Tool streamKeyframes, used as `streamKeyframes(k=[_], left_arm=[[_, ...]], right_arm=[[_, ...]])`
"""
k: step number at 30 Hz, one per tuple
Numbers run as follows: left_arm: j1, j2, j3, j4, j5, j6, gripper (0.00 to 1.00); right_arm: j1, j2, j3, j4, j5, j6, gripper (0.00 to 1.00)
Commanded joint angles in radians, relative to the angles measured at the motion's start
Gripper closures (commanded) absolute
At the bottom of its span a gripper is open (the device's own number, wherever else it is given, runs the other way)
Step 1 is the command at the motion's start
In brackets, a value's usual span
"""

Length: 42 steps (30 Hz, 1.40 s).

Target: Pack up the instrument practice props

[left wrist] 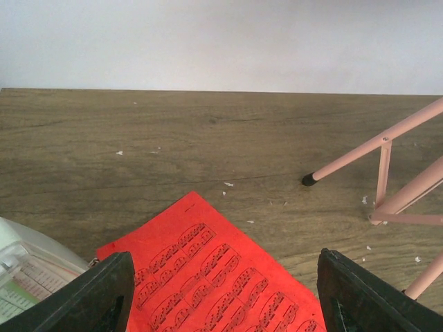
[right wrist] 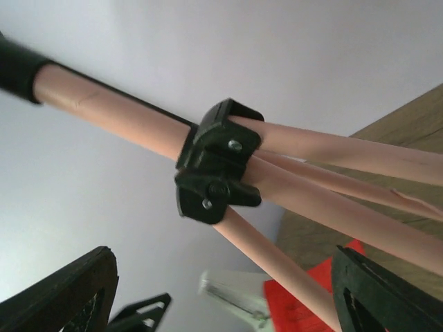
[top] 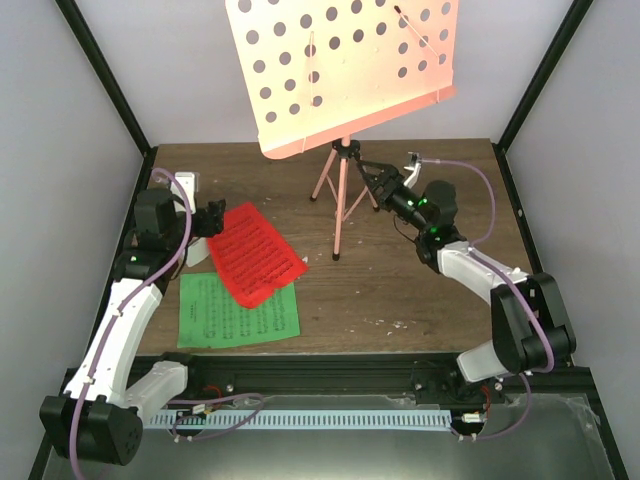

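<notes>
Blurred metronome (right wrist: 232,292), probably, beyond stand legs (right wrist: 332,207)

all three views bright and evenly lit, diffuse light from overhead, shadows faint. in the top view the music stand desk (top: 345,70) at 12 o'clock is overexposed to pale peach. right wrist view: tripod hub (right wrist: 218,160) sharp, metronome (right wrist: 232,294) at 6 o'clock blurred.
</notes>
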<state>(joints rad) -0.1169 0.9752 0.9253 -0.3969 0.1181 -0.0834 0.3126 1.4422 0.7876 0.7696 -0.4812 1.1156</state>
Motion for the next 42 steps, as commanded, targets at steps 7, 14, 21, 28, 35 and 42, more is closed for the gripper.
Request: streamKeyframes(k=[7, 14, 21, 28, 35, 42], left_arm=[[-0.003, -0.001, -0.008, 0.014, 0.012, -0.005, 0.27], [-0.003, -0.004, -0.006, 0.014, 0.015, -0.006, 0.27], [-0.003, -0.004, -0.006, 0.014, 0.016, -0.007, 0.27], [-0.003, -0.004, -0.006, 0.014, 0.018, -0.008, 0.27], [-0.002, -0.003, -0.006, 0.014, 0.021, -0.01, 0.27], [-0.003, -0.003, -0.007, 0.014, 0.022, -0.009, 0.27]], right_arm=[[-0.005, 0.097, 0.153, -0.005, -0.032, 0.293, 0.17], [-0.006, 0.126, 0.175, 0.016, -0.031, 0.308, 0.31], [-0.006, 0.127, 0.188, 0.007, -0.022, 0.286, 0.35], [-0.005, 0.128, 0.218, -0.017, -0.013, 0.254, 0.46], [-0.004, 0.132, 0.236, -0.042, -0.019, 0.227, 0.62], [-0.005, 0.141, 0.229, -0.025, -0.029, 0.209, 0.73]])
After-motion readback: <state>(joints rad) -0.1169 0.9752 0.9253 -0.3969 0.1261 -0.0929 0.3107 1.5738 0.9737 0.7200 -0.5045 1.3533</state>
